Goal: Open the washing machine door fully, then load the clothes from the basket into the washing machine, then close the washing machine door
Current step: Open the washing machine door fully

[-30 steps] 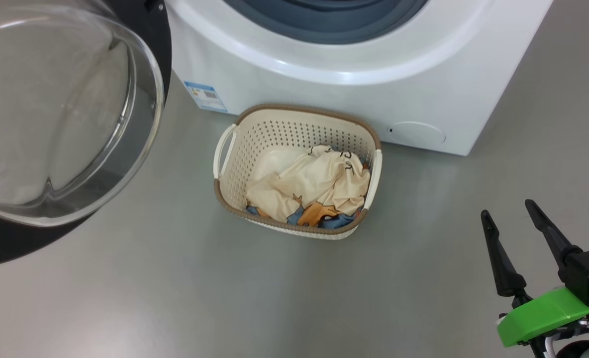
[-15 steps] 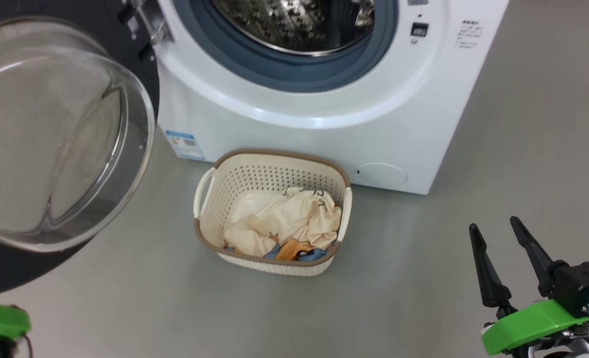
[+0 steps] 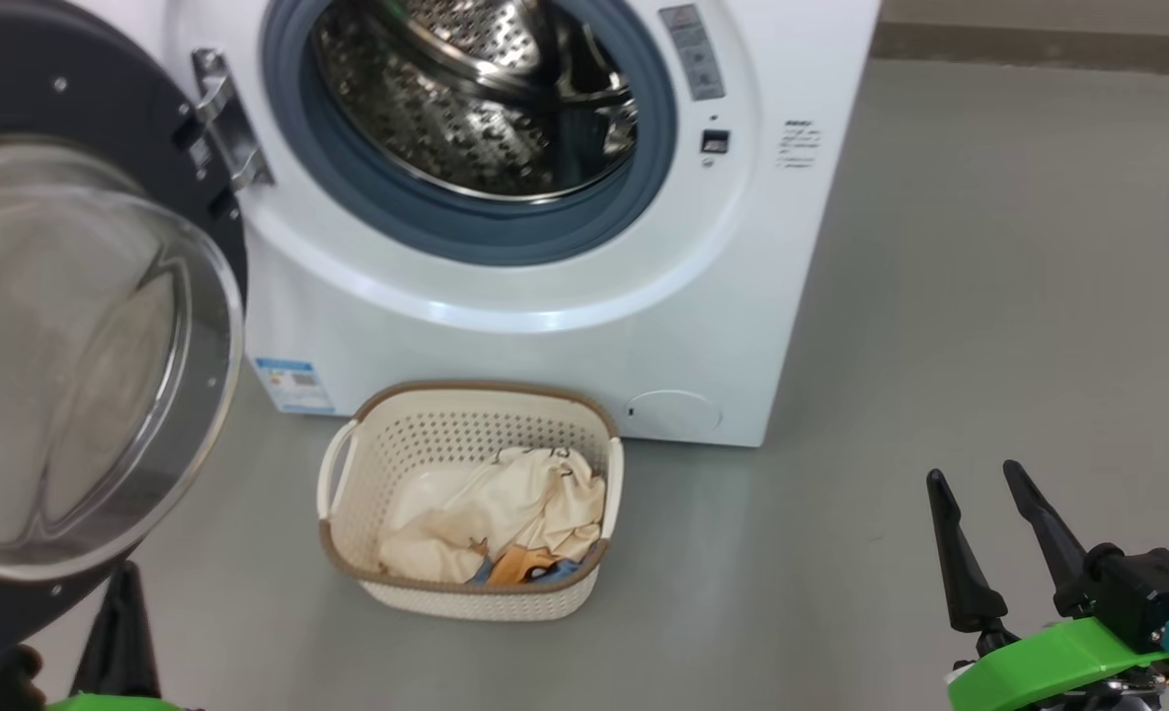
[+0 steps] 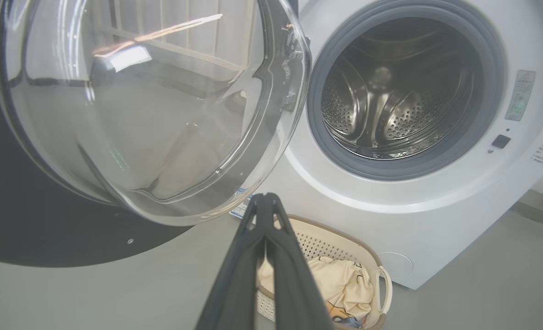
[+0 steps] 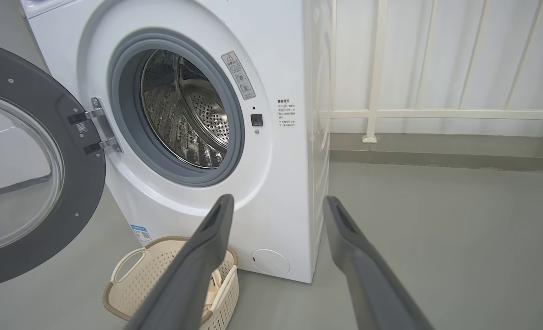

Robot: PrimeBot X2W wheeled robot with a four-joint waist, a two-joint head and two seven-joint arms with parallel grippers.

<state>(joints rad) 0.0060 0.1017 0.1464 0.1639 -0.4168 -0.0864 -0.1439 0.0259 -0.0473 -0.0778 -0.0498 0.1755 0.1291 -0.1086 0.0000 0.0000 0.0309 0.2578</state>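
The left tool (image 4: 264, 199) is held with its two long dark fingers pressed together, nothing between them, pointed toward the big white front-loading washing machine (image 3: 545, 336). The right tool (image 3: 973, 474) is spread wide and empty, kept well out in front of the machine, off its right corner.

The large round door (image 3: 81, 375), with its glossy black rim and bulging clear glass bowl, is seen swung open at the machine's left side. The perforated steel drum (image 3: 476, 99) is thus exposed inside the grey rubber ring (image 3: 506, 237). The small cream perforated plastic basket (image 3: 476, 387), brown-rimmed, is set on the grey floor (image 3: 940, 296) just in front of the machine's base. The crumpled clothes (image 3: 486, 513), cream over blue and orange, are piled in it.

Several risks are judged likely. The glass bowl could be struck if the left tool is raised carelessly, as it hangs close above that tool. The light basket could be dragged or tipped while cloth is lifted. A trailing piece could be caught on the rubber ring, and the door's closing would then be blocked.
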